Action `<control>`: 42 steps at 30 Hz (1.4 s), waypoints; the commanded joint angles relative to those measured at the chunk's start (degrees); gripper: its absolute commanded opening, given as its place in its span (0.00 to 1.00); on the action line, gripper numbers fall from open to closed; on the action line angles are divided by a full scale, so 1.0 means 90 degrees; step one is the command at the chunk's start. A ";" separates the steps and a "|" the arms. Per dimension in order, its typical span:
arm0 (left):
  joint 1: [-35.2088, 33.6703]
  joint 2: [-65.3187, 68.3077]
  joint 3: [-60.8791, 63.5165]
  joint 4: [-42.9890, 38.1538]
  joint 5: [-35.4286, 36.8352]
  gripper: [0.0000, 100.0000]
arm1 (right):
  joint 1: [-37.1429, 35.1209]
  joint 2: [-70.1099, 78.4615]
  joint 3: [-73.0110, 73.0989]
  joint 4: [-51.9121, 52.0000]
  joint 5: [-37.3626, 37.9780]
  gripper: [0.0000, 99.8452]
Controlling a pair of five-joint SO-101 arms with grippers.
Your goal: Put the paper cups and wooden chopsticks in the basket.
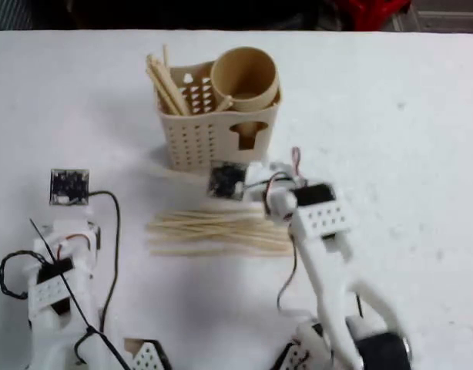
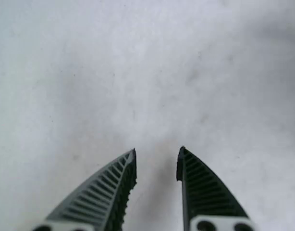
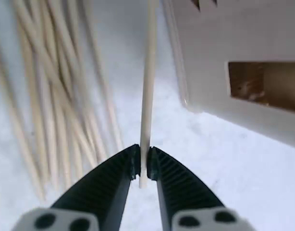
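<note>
Hidden: in the high view the right gripper's tips are covered by that arm's own camera board (image 1: 226,181).
Cut off: the held stick's far end is cut by the edge of the right wrist view; the bases of both arms are cut by the near edge of the high view.
Hard to make out: whether the held stick is off the desk (image 2: 138,72) cannot be told, nor whether more cups are nested in the one seen.
Right gripper (image 3: 143,164): its fingers (image 3: 114,185) are clenched on a single wooden chopstick (image 3: 148,86), gripped near one end, just beside the basket wall.
Left gripper (image 2: 156,153): its fingers are released and held apart over bare desk, well apart from the basket.
Basket (image 1: 213,139): set upright at the far middle of the desk.
Paper cup (image 1: 246,75): held tilted inside the basket, mouth upward.
Bundle of chopsticks (image 1: 163,81): stood in the basket's corner, sticking out above the rim.
Loose chopsticks (image 1: 217,231): piled flat on the desk in front of the basket, beside the right arm (image 1: 321,231).
Black cable (image 1: 113,231): looped beside the left arm (image 1: 55,270).
</note>
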 commanded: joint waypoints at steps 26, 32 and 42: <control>-0.0005 -0.0151 -0.0039 -0.0068 -0.0010 0.15 | -0.0825 -0.1001 -0.0332 0.3111 -0.1963 0.20; -0.0005 -0.0151 -0.0039 -0.0068 -0.0029 0.15 | -0.1597 -0.1206 -0.1455 0.3131 -0.2305 0.14; -0.0005 -0.0151 -0.0039 -0.0068 -0.0010 0.15 | -0.2554 0.2593 -0.3810 0.2300 -0.2794 0.20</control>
